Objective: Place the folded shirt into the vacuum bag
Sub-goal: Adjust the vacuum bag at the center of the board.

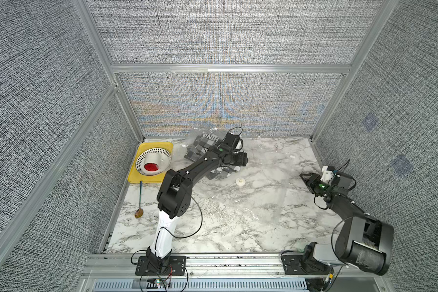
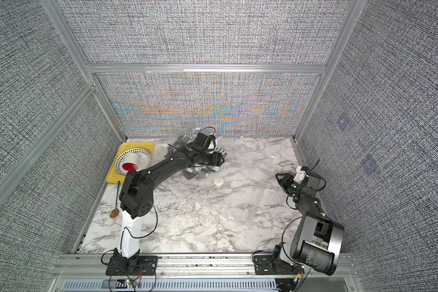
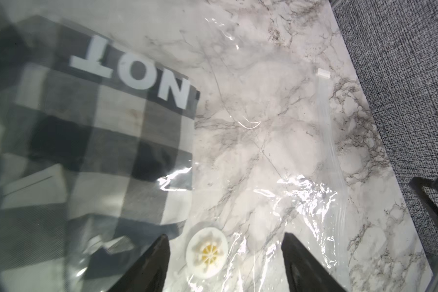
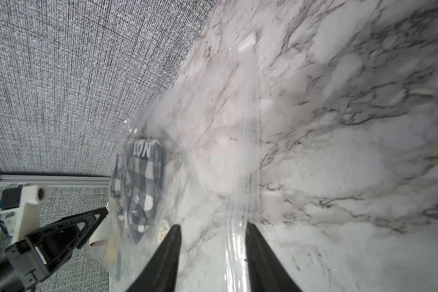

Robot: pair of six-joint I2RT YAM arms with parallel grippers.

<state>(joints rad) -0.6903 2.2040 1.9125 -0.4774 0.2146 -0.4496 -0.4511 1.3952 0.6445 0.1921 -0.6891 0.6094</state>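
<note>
Grey woven walls on an aluminium frame close in a marble-patterned tabletop, taken here as a clock face with twelve at the back wall. At about ten o'clock sits a yellow tray holding a white perforated colander, and a white cup with a red inside lies tipped in it. Just off the tray's near edge, toward eight o'clock, a spoon rests on the marble with its bowl toward the front. The left arm reaches from the front rail up to roughly eleven o'clock, where the folded shirt lies. It is a grey, black and white check with large white letters, and both wrist views show it through clear film (so it appears to be inside the plastic). The left gripper hovers over the shirt's right edge with its jaws wide apart and nothing between them. The vacuum bag spreads flat and crinkled from the shirt across the middle of the table toward three o'clock. Its corner by the back wall is rumpled upward. Its round white valve disc lies near the centre, just beside the shirt. A small white slider clip sits on the bag's edge strip at about two o'clock. At three o'clock the right gripper has its jaws parted. That edge strip lies on the table below and to the left of the gripper, and neither finger touches it.
</note>
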